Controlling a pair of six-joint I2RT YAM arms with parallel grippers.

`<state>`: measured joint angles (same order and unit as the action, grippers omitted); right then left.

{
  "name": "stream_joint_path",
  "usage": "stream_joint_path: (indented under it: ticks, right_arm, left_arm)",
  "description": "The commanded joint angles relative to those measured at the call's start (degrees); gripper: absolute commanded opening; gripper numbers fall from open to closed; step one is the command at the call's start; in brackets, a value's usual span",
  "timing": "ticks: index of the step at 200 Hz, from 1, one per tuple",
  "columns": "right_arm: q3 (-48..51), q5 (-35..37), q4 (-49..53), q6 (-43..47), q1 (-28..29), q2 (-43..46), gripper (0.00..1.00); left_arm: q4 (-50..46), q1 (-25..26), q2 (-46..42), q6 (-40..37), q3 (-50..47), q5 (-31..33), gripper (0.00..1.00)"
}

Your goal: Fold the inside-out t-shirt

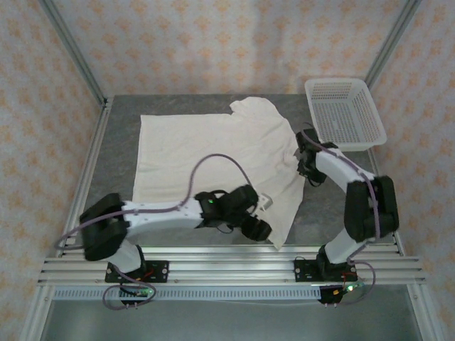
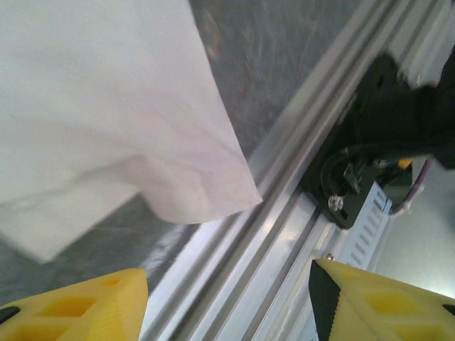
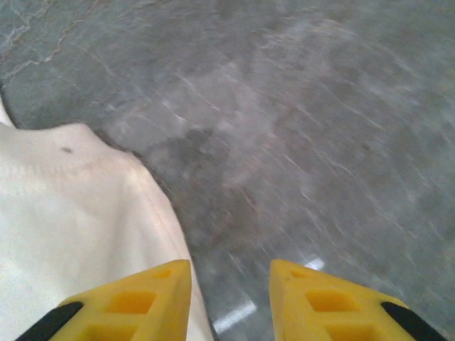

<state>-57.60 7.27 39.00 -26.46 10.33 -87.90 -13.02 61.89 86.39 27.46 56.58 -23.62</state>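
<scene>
The inside-out t-shirt (image 1: 213,156) lies spread on the table (image 1: 121,142). The left gripper (image 2: 227,284), wide and empty, hangs over its near-right corner by the frame rail (image 2: 284,192). The right gripper (image 3: 229,277), narrowly parted and empty, is at its right edge, with the basket (image 1: 355,144) further right.

From above I get soft, even light across the whole cell, with no hard shadows anywhere. The t-shirt (image 1: 185,142) reads very bright and its creases barely show. On my left wrist feed the cloth washes out toward white at the upper left, the aluminium rails (image 2: 284,213) carry a pale sheen, and the black arm base (image 2: 384,135) is smeared and out of focus. On my right wrist feed the table (image 3: 320,142) looks streaked with motion blur, with small glare patches near the bottom.
</scene>
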Motion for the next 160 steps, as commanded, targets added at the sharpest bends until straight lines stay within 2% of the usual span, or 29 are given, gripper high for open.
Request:
stream_joint_path:
  ticks: [1,29,41,65,87,106,113,139,160]
  right_arm:
    - [6.9,-3.6,-0.2,-4.7,0.0,9.7,0.34]
    - [17.4,-19.5,-6.9,-3.9,-0.1,16.2,0.33]
    - [19.6,-22.3,-8.0,-3.0,0.0,16.7,0.33]
    - [20.2,-20.5,-7.2,-0.7,0.0,14.4,0.33]
    - [20.0,-20.5,-9.4,0.1,0.0,10.2,0.32]
    - [19.4,-21.7,-12.1,0.0,0.0,6.5,0.28]
    - [19.2,-22.1,-13.0,-0.1,0.0,5.7,0.25]
    - [18.2,-19.5,-11.5,-0.7,0.0,6.4,0.03]
    - [17.9,-13.9,-6.6,-2.4,0.0,13.1,0.00]
  left_arm:
    - [-0.6,-5.3,-10.3,2.8,-4.8,7.8,0.67]
    - [-4.0,-15.4,-23.3,7.6,-12.9,8.9,0.73]
    - [-6.6,-20.9,-28.3,9.2,-15.6,8.1,0.75]
    - [-13.0,-30.0,-36.2,8.3,-18.4,7.3,0.78]
    - [-19.4,-36.8,-39.1,7.3,-18.8,7.4,0.81]
    - [-21.7,-41.1,-41.1,7.8,-20.2,7.6,0.83]
    - [-22.2,-42.2,-42.0,7.9,-20.8,8.1,0.84]
    - [-27.4,-45.6,-43.8,9.0,-21.2,12.9,0.87]
    - [-33.0,-50.2,-43.7,11.9,-21.0,17.6,0.85]
